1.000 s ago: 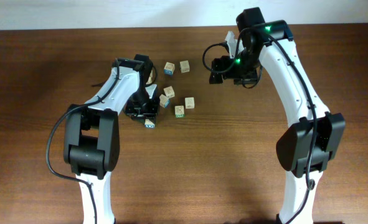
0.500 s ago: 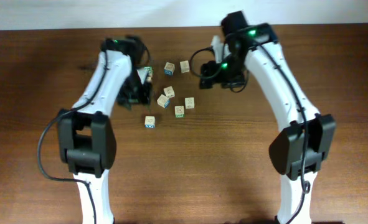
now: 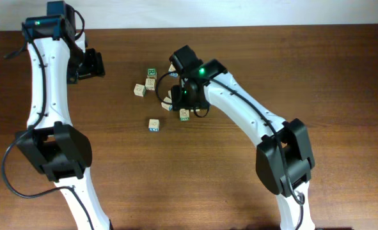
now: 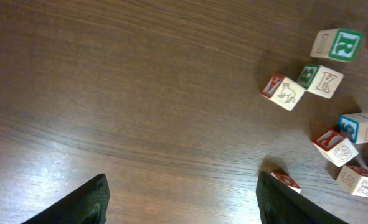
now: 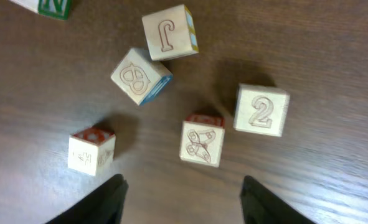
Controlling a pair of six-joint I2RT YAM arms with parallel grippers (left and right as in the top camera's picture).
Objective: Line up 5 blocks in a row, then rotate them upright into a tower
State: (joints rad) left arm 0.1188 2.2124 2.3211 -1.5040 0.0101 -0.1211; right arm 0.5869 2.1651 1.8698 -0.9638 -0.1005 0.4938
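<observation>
Evidently the left gripper (image 4: 182,202) has released and drawn well clear, jaws open and empty, while the right gripper (image 5: 184,202), likewise open, has come over the blocks (image 5: 201,140) clustered directly beneath it, presumably to turn the next.

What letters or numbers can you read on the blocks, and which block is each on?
"J": top of the J block, right wrist view.
"8": top of the tilted 8 block beside it.
"2": top of the 2 block.
"R": green face of the R block, left wrist view; "I" on its neighbouring face.
"K": the K block.
"N": a green face, right wrist view, and a red face, left wrist view.
Most other faces show pictures, or are too blurred or cut off to read.
</observation>
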